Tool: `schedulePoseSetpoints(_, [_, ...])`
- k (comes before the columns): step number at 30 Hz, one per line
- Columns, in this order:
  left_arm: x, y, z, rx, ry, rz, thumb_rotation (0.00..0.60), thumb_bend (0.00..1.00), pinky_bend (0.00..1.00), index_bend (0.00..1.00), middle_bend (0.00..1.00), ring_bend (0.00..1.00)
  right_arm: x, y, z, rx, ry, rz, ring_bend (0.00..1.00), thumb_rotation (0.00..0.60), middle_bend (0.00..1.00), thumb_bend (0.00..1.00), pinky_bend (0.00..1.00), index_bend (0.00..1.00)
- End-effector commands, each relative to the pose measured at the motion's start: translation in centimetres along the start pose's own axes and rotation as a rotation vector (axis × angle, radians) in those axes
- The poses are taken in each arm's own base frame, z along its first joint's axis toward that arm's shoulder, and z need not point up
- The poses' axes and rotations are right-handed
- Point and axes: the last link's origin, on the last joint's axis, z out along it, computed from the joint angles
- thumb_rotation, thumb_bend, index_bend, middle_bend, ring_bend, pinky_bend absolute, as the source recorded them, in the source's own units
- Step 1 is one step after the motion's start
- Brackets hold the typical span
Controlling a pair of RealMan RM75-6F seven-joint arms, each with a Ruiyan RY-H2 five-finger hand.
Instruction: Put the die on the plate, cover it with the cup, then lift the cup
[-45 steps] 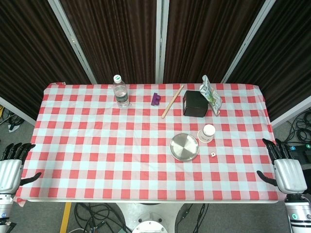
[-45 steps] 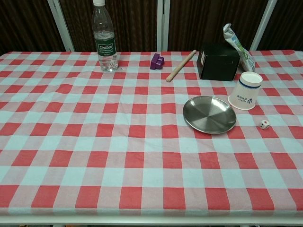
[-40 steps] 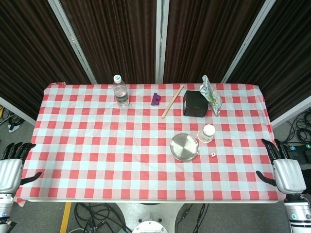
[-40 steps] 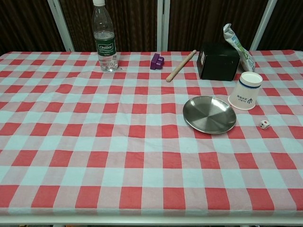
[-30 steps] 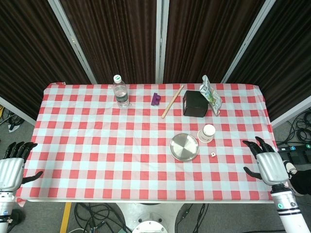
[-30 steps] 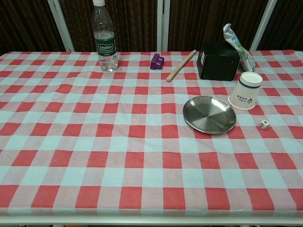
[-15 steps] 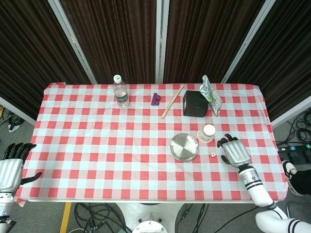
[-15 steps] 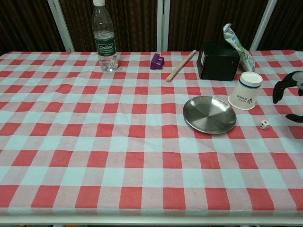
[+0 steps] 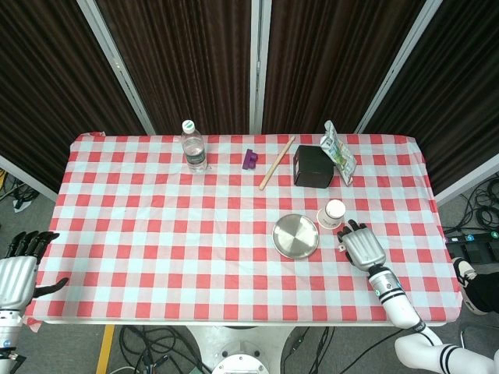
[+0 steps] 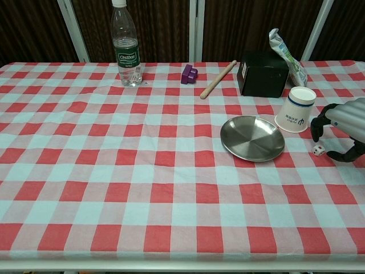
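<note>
Die [image 10: 318, 150] on the cloth, just off the plate [image 10: 252, 138] at its 3 o'clock; upturned cup [image 10: 296, 109] at the plate's 1 o'clock. My right hand [image 10: 342, 131] is down at the table around the die, fingers apart, holding nothing. Left hand [image 9: 15, 274] off the table edge, at 9 o'clock, fingers spread, empty.

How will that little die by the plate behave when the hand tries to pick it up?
The die is tiny beside the right hand, so it is probably light and may skid on the tablecloth if nudged. Being a cube, it would likely tumble rather than roll far. It looks rigid, so a pinch should not deform it.
</note>
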Motion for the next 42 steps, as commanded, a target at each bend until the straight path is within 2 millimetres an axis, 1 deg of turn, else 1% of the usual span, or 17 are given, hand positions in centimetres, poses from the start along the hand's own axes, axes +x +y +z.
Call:
schedulePoseSetpoints(1, [0.0,0.0,0.0,-0.001,0.0,-0.003,0.6,0.07,0.09,0.19,0.17,0.11,-0.2,0.0,0.2,-0.002,-0.001,-0.002,0.2,0.6,0.38,0.25,0.38,0.45])
schedulePoseSetpoints(15, [-0.1,-0.3,-0.1,-0.001,-0.004,-0.014,0.6,0.07,0.09,0.19,0.17,0.11,-0.6,-0.3,0.5,0.004,-0.016,0.002,0.23,0.6,0.41,0.27,0.4,0.48])
schedulePoseSetpoints(21, [-0.2,-0.3,-0.1,0.0,-0.004,-0.019,0.6,0.07,0.09,0.19,0.17,0.1,-0.3,-0.5,0.3,0.011,-0.002,0.012,0.28,0.6,0.46,0.33,0.46,0.58])
schedulePoseSetpoints(23, [-0.1,-0.4,-0.2,0.002,-0.003,-0.019,0.6,0.08,0.09,0.19,0.17,0.11,0.5,-0.9,-0.3,0.035,0.023,0.027,0.29,0.6,0.47,0.33,0.47,0.59])
schedulePoseSetpoints(26, [0.0,-0.4,-0.2,0.003,0.002,-0.02,0.6,0.08,0.09,0.19,0.17,0.11,2.6,-1.7,-1.4,0.093,0.061,0.072,0.3,0.6,0.48,0.33,0.49,0.59])
schedulePoseSetpoints(29, [0.1,-0.3,-0.3,-0.002,0.005,-0.017,0.6,0.07,0.09,0.19,0.17,0.11,5.0,-2.9,-1.6,0.161,0.091,0.109,0.3,0.6,0.48,0.33,0.49,0.59])
schedulePoseSetpoints(32, [0.3,-0.3,-0.3,-0.006,0.01,-0.019,0.6,0.07,0.09,0.19,0.17,0.11,6.5,-4.0,-0.2,0.201,0.104,0.084,0.3,0.6,0.47,0.33,0.49,0.59])
schedulePoseSetpoints(35, [0.4,-0.4,-0.5,-0.003,0.012,-0.022,0.6,0.07,0.09,0.19,0.17,0.11,7.2,-5.0,1.7,0.219,0.103,0.041,0.3,0.6,0.47,0.33,0.46,0.59])
schedulePoseSetpoints(38, [0.3,-0.5,-0.6,0.004,0.009,-0.025,0.6,0.07,0.09,0.19,0.17,0.1,7.2,-5.9,3.4,0.227,0.099,-0.021,0.29,0.6,0.47,0.33,0.4,0.59])
schedulePoseSetpoints(42, [0.1,-0.5,-0.7,0.01,-0.001,-0.03,0.6,0.07,0.09,0.19,0.17,0.11,6.4,-6.8,5.1,0.234,0.07,-0.071,0.27,0.6,0.46,0.33,0.35,0.59])
